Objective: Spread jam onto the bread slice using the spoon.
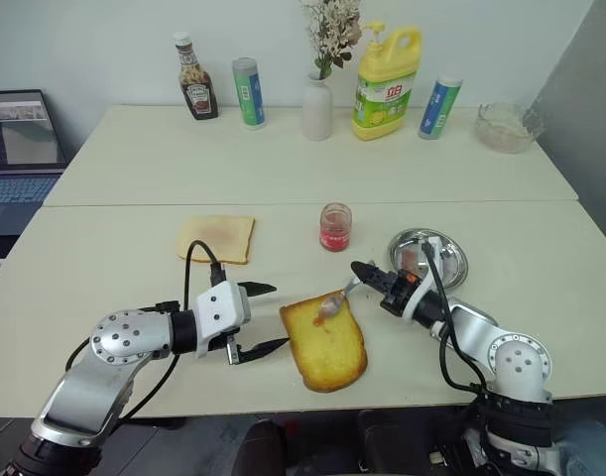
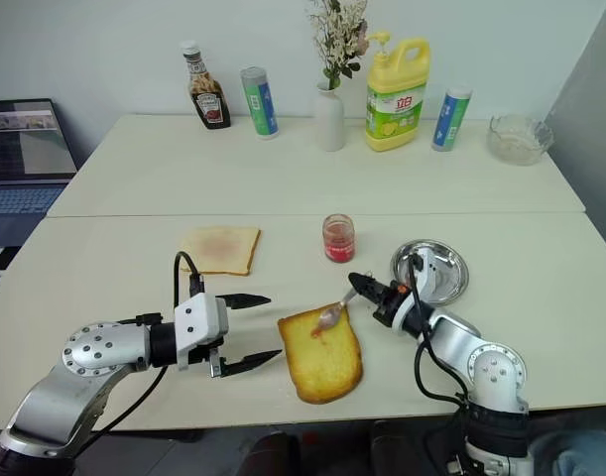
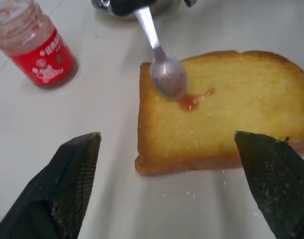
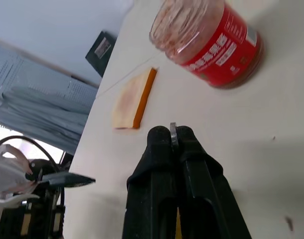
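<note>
- A pale worktop (image 1: 134, 288) runs across a plain white-walled room, with a ketchup bottle (image 1: 195, 77), a white vase of dried flowers (image 1: 318, 99), a yellow detergent jug (image 1: 387, 82) and a glass bowl (image 1: 506, 126) lined up along the far edge, well away from the work.
- The bread slice (image 1: 325, 341) lies flat near the front edge, between the two arms, where both can reach it.
- The right hand (image 1: 367, 279) is clamped shut on the handle of the spoon (image 1: 334, 302), its black fingers pressed together around the thin metal stem in the right wrist view; the handle slopes down so the bowl rests on the slice near its squarer end.
- A small red dab of jam (image 3: 189, 102) sits on the crumb just beside the spoon's bowl, which looks like the start of the spreading rather than its finish: most of the slice is bare.
- The jam jar (image 1: 335, 226) stands open and upright beyond the slice, close enough for another scoop.
- The left hand (image 1: 255, 319) holds nothing, fingers wide apart, pointing at the slice's side without touching it, probably placed to steady the bread if it slides.
- A thinner, paler slice (image 1: 216, 238) lies apart towards the left, and a round steel dish (image 1: 431, 256) sits behind the right arm.
</note>
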Motion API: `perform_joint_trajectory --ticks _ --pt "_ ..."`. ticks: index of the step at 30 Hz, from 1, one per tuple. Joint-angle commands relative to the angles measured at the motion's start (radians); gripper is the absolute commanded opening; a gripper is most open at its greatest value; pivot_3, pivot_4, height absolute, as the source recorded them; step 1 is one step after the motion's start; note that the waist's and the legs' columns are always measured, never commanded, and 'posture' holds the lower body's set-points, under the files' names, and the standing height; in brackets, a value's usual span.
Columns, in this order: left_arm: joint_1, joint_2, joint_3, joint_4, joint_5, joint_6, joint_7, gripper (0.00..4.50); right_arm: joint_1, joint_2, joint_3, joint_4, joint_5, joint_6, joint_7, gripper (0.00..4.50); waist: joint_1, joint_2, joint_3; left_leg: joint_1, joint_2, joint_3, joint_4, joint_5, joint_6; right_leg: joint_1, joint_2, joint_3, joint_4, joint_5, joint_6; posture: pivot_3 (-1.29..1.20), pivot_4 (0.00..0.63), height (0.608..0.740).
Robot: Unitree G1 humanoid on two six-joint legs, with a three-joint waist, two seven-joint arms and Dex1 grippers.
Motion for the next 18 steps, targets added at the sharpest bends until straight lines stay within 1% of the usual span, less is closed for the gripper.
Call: perform_joint_trajectory --ticks 1,3,7,10,13,18 --pt "0.01 0.012 0.03 -0.003 0.003 -0.033 -0.001 4.5 -0.018 0.005 0.006 0.004 -0.035 -0.058 0.007 0.01 0.0 0.0 0.0 0.0 0.0 0.0 0.0 0.0 0.0 0.0 0.0 0.0 0.0 0.0 0.0 0.0 0.15 0.74" --pt "0.019 0.014 0.039 -0.003 -0.003 -0.036 -0.007 4.5 -0.024 -0.003 0.01 -0.001 -0.015 -0.049 0.025 0.01 0.0 0.0 0.0 0.0 0.0 0.001 0.0 0.0 0.0 0.0 0.0 0.0 0.0 0.0 0.0 0.0 0.15 0.74" --pt "0.056 0.031 0.06 -0.022 -0.033 -0.036 -0.036 4.5 -0.019 -0.044 0.0 -0.051 0.132 0.029 0.052 0.01 0.0 0.0 0.0 0.0 0.0 0.0 0.0 0.0 0.0 0.0 0.0 0.0 0.0 0.0 0.0 0.0 0.15 0.74" --pt "0.077 0.041 0.073 -0.03 -0.045 -0.037 -0.053 4.5 -0.013 -0.063 0.008 -0.057 0.187 0.046 0.04 0.01 0.0 0.0 0.0 0.0 0.0 0.0 0.0 0.0 0.0 0.0 0.0 0.0 0.0 0.0 0.0 0.0 0.15 0.74" --pt "0.125 0.058 0.086 -0.053 -0.057 -0.036 -0.08 4.5 0.001 -0.046 0.045 -0.034 0.149 0.023 0.018 0.01 -0.001 0.0 0.0 0.0 0.0 0.001 0.0 0.0 0.0 0.0 0.0 0.0 0.0 0.0 0.0 0.0 0.15 0.74" --pt "0.184 0.071 0.08 -0.08 -0.05 -0.054 -0.1 4.5 0.02 -0.039 0.106 0.004 0.089 0.011 0.048 0.01 -0.001 0.0 0.0 0.0 0.001 0.0 -0.001 0.0 0.0 0.0 0.0 0.0 0.0 0.0 -0.001 0.0 0.15 0.74"
